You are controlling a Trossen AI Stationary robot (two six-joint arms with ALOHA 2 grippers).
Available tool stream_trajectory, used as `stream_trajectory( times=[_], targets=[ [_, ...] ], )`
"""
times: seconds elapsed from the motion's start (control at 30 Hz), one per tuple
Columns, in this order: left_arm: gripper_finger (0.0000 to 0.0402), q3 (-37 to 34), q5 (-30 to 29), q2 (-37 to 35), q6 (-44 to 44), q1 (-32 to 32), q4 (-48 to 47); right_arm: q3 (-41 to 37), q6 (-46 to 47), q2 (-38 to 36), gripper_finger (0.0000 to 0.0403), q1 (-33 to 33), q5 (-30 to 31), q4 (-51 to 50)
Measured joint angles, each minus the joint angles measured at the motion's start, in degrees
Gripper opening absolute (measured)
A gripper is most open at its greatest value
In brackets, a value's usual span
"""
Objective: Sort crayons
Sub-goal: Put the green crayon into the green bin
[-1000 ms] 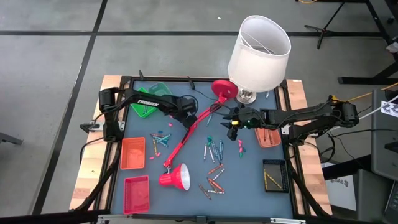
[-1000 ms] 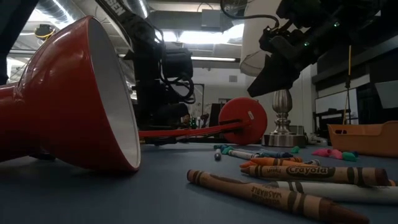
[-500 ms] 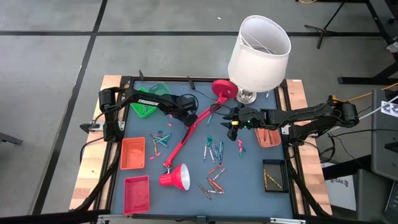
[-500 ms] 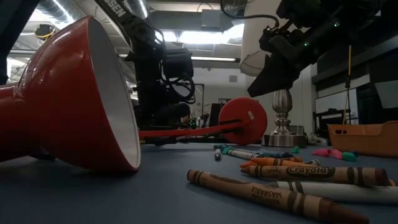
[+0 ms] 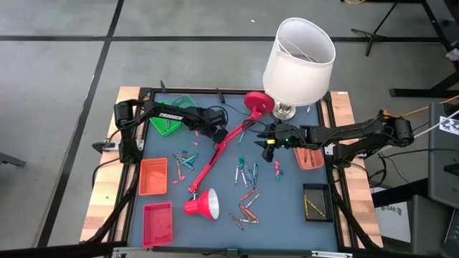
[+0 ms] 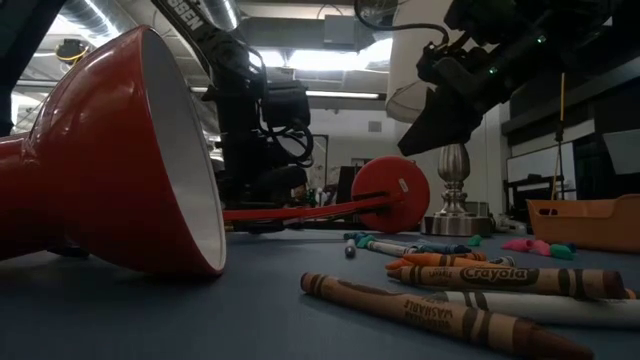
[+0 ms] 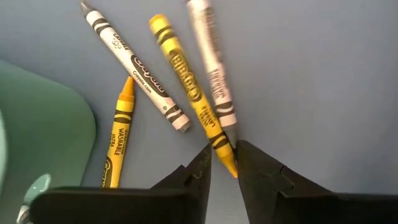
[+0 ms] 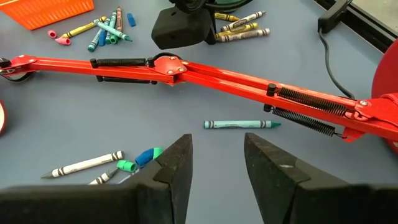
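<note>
Several crayons lie on the blue mat beside the green tray, among them a yellow crayon, a white one, an orange-yellow one and a pale one. My left gripper stands over them, just left of the red lamp arm, closing on the yellow crayon. My right gripper hangs open above the mat at centre right, with a teal crayon lying ahead of it. More crayons lie loose at mid-mat and near the front. My left gripper has the yellow crayon's bare pointed end between its two fingers, one on each side. The fingers come steeply from above. The crayon lies flat on the mat and runs away from the fingers. The pale crayon's end lies right beside one finger.
A red desk lamp lies across the mat, base at the back and shade at the front. A white-shaded lamp stands at the back right. Orange, red, brown and black trays line the sides.
</note>
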Motion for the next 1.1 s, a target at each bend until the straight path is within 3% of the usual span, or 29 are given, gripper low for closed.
stream_trajectory(
  times=[0.47,1.1],
  targets=[
    [0.0021,0.0,-0.1,0.0,0.0,0.0,-0.1,0.0,0.0,0.0,0.0143,0.0,0.0,0.0],
    [0.0018,0.0,-0.1,0.0,0.1,-0.1,0.1,0.0,0.0,0.0,0.0143,0.0,0.0,0.0]
  ],
)
